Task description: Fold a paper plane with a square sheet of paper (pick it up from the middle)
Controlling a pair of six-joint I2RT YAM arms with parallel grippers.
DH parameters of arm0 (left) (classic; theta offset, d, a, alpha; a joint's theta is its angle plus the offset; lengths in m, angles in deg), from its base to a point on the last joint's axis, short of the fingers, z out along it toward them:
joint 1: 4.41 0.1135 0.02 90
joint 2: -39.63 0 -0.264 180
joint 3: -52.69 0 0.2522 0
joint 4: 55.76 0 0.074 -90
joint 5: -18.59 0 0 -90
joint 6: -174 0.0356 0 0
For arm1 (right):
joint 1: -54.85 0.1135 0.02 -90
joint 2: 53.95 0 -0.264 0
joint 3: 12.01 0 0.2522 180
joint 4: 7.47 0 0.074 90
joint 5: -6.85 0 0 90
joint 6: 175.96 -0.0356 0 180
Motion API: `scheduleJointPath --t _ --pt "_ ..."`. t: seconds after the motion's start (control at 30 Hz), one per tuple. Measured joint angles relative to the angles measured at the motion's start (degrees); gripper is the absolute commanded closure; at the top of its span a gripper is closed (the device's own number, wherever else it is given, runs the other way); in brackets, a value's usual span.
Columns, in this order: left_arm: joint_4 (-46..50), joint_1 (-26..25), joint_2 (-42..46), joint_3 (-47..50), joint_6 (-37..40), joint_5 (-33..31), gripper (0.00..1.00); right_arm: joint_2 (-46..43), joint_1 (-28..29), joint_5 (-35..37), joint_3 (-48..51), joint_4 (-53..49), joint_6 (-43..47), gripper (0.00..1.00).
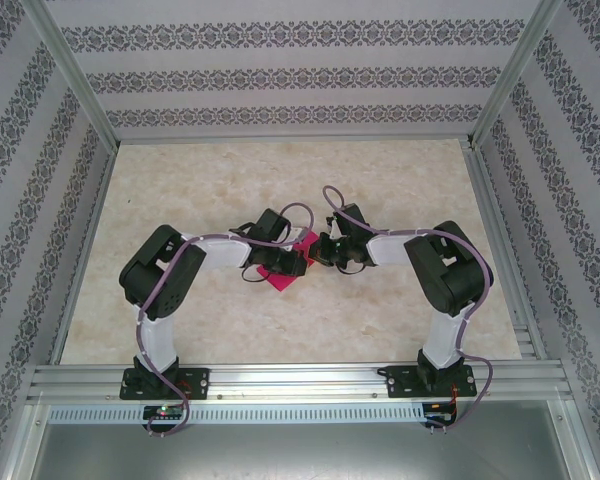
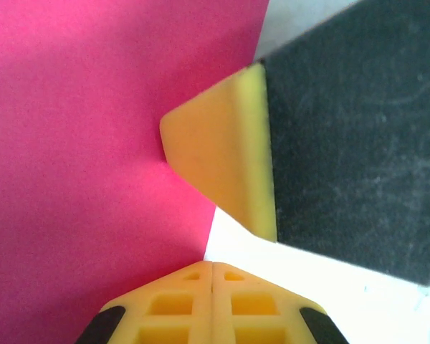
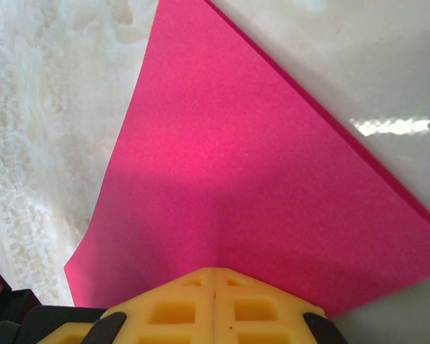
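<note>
The paper [image 1: 280,279] lies near the middle of the worktop [image 1: 280,170], partly hidden under my two wrists, which meet above it. My left gripper [image 2: 212,266] is pressed together with the paper most likely between its jaws, its tip at the paper's edge. My right gripper [image 3: 215,272] is likewise pressed together, its tip over the pink sheet, and one of its yellow fingers [image 2: 215,158] crosses that same edge.
</note>
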Motion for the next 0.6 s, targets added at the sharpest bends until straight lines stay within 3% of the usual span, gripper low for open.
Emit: scheduleJointPath --t 0.6 --pt "-4.37 0.11 9.84 13.68 2.01 -1.09 1.0 1.42 -0.52 -1.7 -2.54 -3.17 0.63 0.97"
